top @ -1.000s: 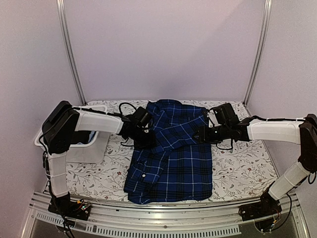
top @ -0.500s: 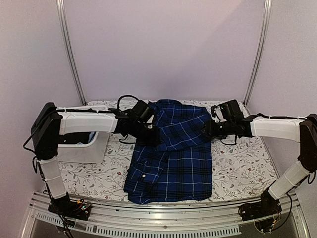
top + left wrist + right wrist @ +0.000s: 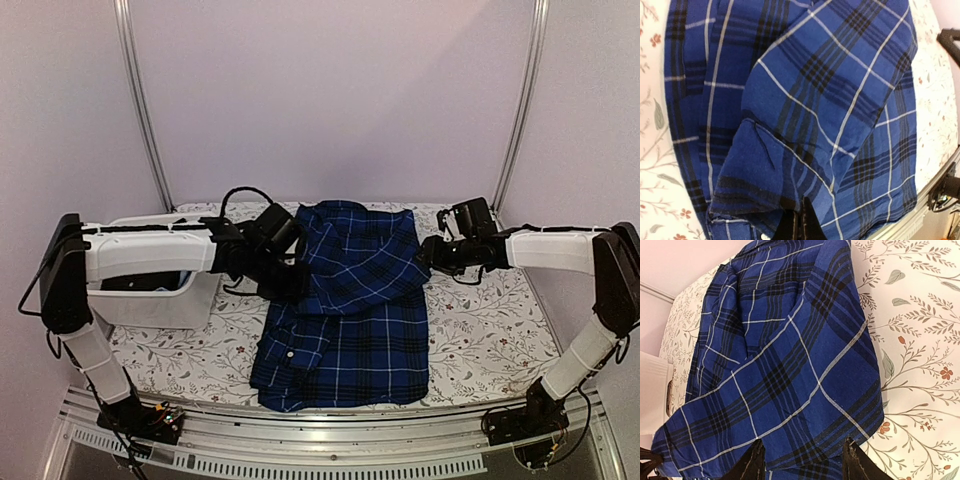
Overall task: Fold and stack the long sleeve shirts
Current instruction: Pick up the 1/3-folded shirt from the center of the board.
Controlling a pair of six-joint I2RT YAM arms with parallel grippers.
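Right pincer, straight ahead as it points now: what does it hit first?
The plaid shirt: its near edge lies right in front of the right pincer, between its open jaws, so cloth comes first. Exact gap unclear.

I can't read any writing, label, brand or number from any of my three cameras. The shirt (image 3: 350,310) shows only its plaid lines. The tablecloth (image 3: 480,340) carries a floral print and no lettering. The bin (image 3: 160,300) at the table's left edge is unmarked white on the sides I can see.
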